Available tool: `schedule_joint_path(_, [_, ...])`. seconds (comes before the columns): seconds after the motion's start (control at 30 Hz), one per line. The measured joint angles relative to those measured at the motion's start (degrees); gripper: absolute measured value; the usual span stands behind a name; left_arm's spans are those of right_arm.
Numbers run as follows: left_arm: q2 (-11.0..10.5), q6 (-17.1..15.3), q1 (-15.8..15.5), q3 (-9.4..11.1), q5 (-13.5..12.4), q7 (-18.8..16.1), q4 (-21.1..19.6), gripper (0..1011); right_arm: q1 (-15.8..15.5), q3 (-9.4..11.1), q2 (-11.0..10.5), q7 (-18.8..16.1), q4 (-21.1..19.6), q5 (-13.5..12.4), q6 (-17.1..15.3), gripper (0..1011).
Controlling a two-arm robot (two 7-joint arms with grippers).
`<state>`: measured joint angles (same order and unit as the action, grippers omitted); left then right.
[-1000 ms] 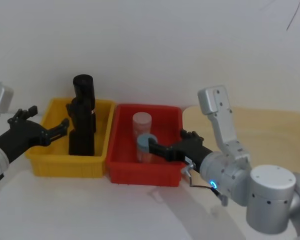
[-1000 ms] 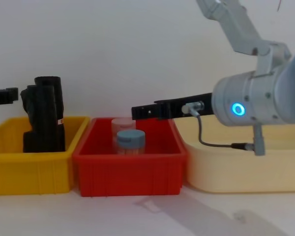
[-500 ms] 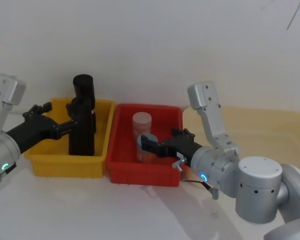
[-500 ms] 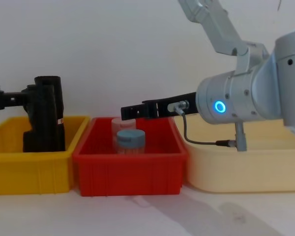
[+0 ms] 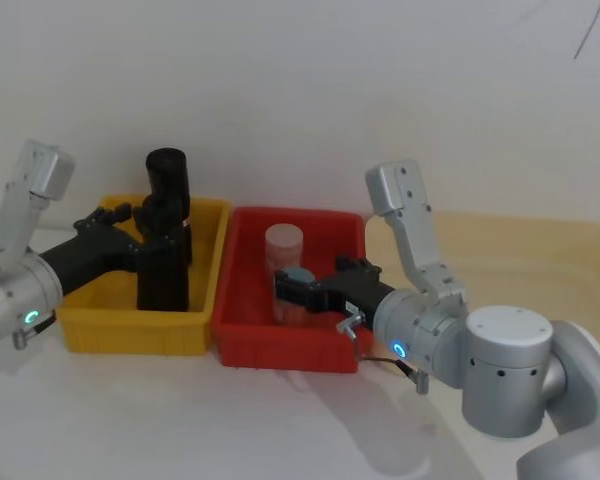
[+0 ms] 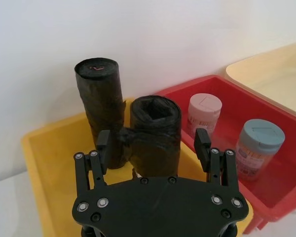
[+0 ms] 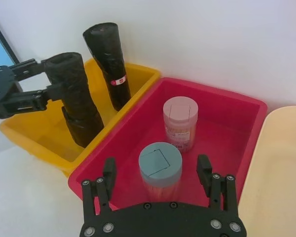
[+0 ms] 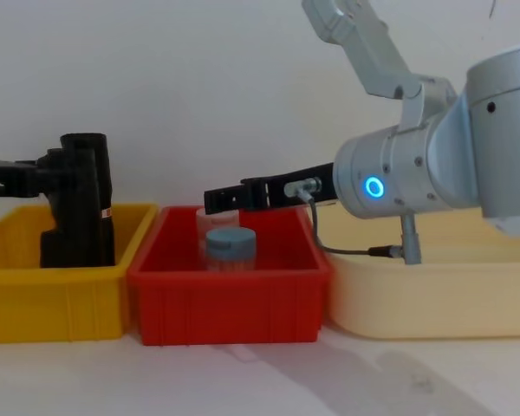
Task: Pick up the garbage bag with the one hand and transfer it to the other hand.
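Left hand [image 6: 153, 138] spread astride garbage bag [image 6: 155, 116]; right hand [image 7: 156, 165] spread; slim roll [image 7: 104, 49] red-white label [image 7: 120, 79] unreadable.

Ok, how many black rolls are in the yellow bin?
2, both standing in the yellow bin: the stubby garbage bag inside the open left gripper, the taller slim roll just behind it. None seems hidden.

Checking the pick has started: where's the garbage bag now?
Head view: the garbage bag stands upright in the yellow bin on the robot's left, in front of the taller slim roll, between the open fingers of the left claw.
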<state>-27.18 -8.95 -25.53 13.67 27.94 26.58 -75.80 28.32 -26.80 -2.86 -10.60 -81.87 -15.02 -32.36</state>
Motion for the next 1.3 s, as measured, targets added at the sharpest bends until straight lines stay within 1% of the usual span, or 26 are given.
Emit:
schedule_joint_path(0.4, [1.6, 1.9, -4.9, 2.1, 0.1, 2.4, 6.5, 1001, 0.8, 0.3, 0.7, -0.7, 1.8, 0.3, -0.3, 1002])
schedule_joint_path(0.57, [2.0, 2.4, -6.0, 2.6, 0.1, 3.0, 7.9, 1001, 1.0, 0.4, 1.0, -0.9, 2.5, 0.4, -0.3, 1001])
schedule_joint_path(0.87, [2.4, 2.9, -7.2, 3.2, 0.2, 3.6, 9.5, 1001, 1.3, 0.3, 1.6, -1.1, 3.7, 1.0, 0.2, 1001])
schedule_joint_path(1.3, [2.6, 3.2, -7.9, 3.4, 0.2, 3.9, 10.4, 1001, 1.8, -0.4, 2.7, -1.6, 5.6, 1.9, 1.2, 1001])
